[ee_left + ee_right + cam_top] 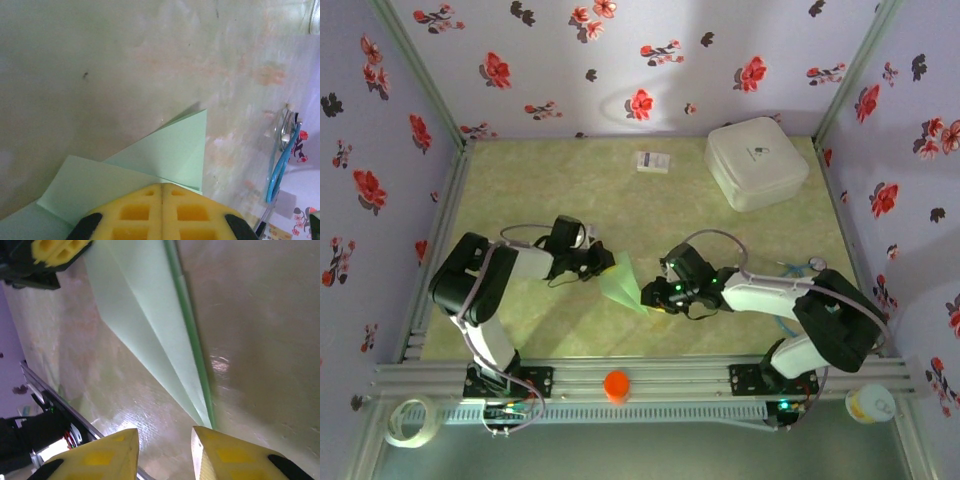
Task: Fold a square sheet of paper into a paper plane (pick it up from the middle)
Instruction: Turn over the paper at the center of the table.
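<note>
The pale green square sheet of paper is folded into a narrow, pointed paper plane (623,283) lying between the two arms near the table's front. My left gripper (604,265) is shut on its wide end; in the left wrist view the yellow pads (145,210) press together on the paper plane (170,150), with a layer on each side. My right gripper (651,297) stands at the pointed end. In the right wrist view it (165,437) is open, and the paper plane (145,315) ends with its tip just at the right fingertip (210,445), not between the jaws.
A white rounded box (757,162) stands at the back right, with a small white printed card (652,161) to its left. The metal rail (700,372) with an orange knob (616,385) runs along the front edge. Flowered walls close in three sides.
</note>
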{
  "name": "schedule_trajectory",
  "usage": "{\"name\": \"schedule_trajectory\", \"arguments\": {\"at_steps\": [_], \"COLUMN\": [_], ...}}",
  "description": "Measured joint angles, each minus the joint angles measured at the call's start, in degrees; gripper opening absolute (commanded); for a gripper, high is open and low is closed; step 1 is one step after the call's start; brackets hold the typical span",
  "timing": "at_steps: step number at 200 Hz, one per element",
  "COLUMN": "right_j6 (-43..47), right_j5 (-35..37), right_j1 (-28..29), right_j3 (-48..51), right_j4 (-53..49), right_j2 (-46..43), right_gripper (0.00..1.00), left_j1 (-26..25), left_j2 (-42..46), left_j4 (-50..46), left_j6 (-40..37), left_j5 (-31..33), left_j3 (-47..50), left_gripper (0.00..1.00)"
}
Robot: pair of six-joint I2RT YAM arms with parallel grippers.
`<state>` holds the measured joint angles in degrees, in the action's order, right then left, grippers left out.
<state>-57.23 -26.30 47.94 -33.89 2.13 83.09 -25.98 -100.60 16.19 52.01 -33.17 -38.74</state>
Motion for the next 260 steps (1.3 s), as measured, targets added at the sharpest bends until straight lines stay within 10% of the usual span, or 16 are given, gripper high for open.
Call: {"name": "schedule_trajectory", "arguments": {"at_steps": [260], "right_j6": [-9.0], "right_j5": [-2.6], "right_j1": [-0.9], "right_j3": [4.9], "right_j4": [24.6], "right_j2": [9.1], "right_gripper": [0.21], "left_j1": [0.0], "left_j2": [0.4], "left_j4": [1.6], "left_j6": [3.2], "left_j5": [0.6], "left_j3": [1.0], "left_gripper": [0.05]}}
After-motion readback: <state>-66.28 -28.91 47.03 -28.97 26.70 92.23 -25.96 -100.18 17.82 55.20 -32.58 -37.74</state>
